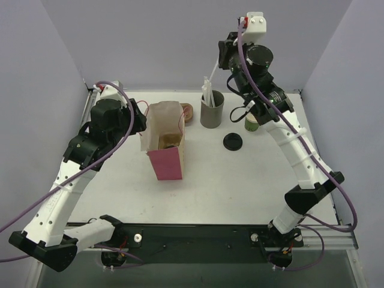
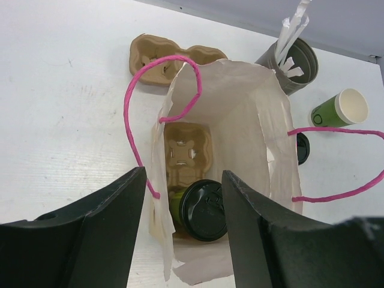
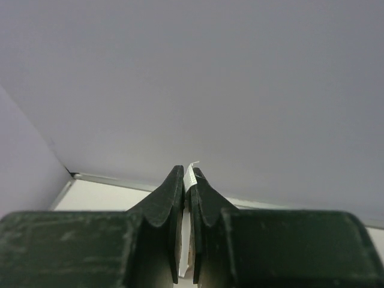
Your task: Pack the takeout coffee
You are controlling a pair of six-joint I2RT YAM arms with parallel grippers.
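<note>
While the overhead camera looked down, the paper bag stood open on the white table. The left gripper was just beside the bag's left rim, and the right gripper hung high above the grey cylinder of straws. A loose black lid lay right of the cylinder, and a green cup stood half hidden behind the right arm. A brown carrier showed behind the bag.

The left wrist camera saw best into the bag. The takeout coffee sat at the bottom with its dark lid on, at the near end of a second carrier; whether it was seated in it I could not tell. The left gripper's fingers stood apart over the bag's mouth, released and empty. This view also showed the other cup's cream inside.

The right wrist camera showed its fingers clenched on a thin white straw.

Plain pale grey walls closed in the table on three sides.
</note>
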